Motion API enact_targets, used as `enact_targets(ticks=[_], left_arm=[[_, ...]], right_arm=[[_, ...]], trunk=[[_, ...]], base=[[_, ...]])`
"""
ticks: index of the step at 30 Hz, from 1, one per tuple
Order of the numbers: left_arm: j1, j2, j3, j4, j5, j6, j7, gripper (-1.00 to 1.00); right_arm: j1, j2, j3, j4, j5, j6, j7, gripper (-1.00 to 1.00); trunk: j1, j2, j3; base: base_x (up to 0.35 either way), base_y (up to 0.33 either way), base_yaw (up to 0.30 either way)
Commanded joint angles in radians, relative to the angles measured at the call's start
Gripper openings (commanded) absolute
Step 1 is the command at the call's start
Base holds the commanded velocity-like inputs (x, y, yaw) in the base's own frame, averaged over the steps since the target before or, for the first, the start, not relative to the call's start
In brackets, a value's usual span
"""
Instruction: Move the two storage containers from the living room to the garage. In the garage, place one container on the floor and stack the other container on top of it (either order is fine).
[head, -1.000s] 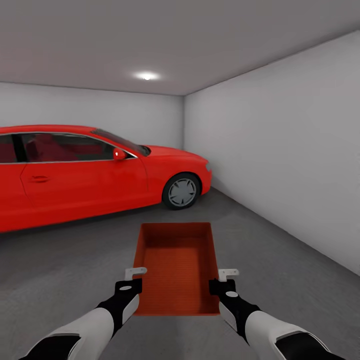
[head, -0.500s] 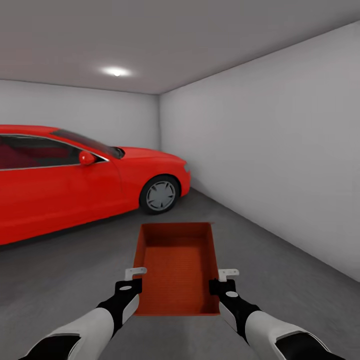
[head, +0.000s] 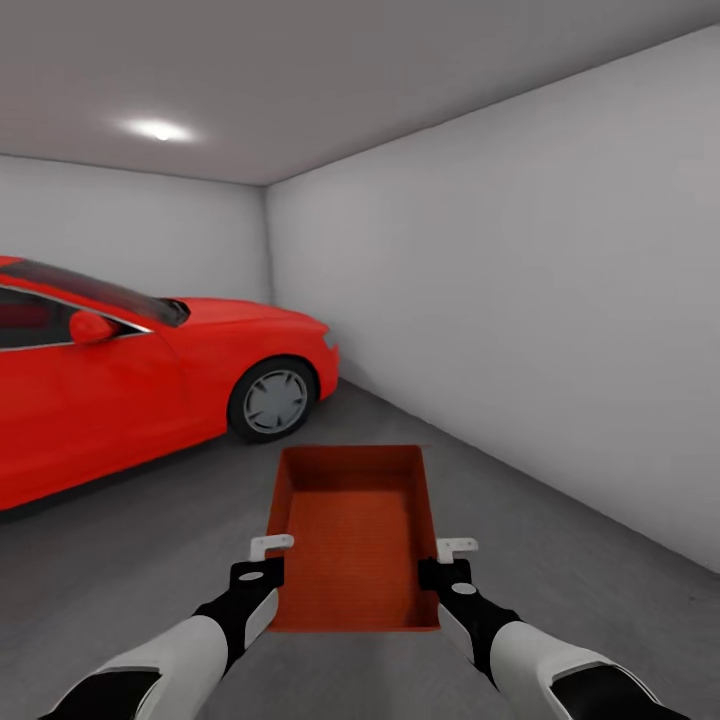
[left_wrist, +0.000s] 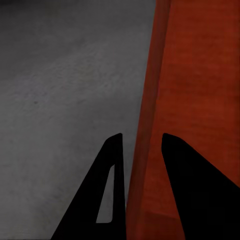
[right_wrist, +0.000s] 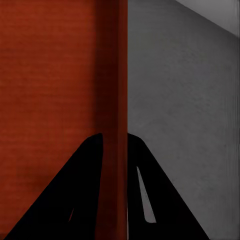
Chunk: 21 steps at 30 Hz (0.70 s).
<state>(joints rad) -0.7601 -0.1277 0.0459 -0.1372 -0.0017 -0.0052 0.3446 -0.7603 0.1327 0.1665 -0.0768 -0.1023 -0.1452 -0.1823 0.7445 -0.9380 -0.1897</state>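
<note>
**One bin carried, two claws, garage interior**

Two claws: left claw (head: 268, 556) clamped on the left long wall, right claw (head: 447, 558) clamped on the right long wall, one finger either side of each rim. One orange-red rectangular open-top plastic bin (head: 352, 530), held level between them above the dark grey concrete floor (head: 120, 560). One glossy red car (head: 150, 375) beyond, at left. One ceiling light (head: 158, 129). Against the earlier frames, car and light sit further left in the head view, the camera having turned; bin and claws unchanged.
</note>
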Motion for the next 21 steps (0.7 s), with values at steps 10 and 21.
enact_targets(ticks=[10,21], left_arm=[[0.0,0.037,0.017,0.002,0.006,0.0,0.004,-1.0],[0.0,0.037,0.017,0.002,0.005,-0.001,0.004,-1.0]], right_arm=[[-0.002,-0.008,-0.065,-0.003,-0.004,-0.05,-0.02,-1.0],[-0.002,-0.01,-0.065,-0.003,-0.004,-0.052,-0.02,-1.0]], trunk=[[0.001,-0.001,-0.001],[0.001,-0.001,-0.001]], base=[[0.322,0.003,-0.282],[0.323,0.095,-0.282]])
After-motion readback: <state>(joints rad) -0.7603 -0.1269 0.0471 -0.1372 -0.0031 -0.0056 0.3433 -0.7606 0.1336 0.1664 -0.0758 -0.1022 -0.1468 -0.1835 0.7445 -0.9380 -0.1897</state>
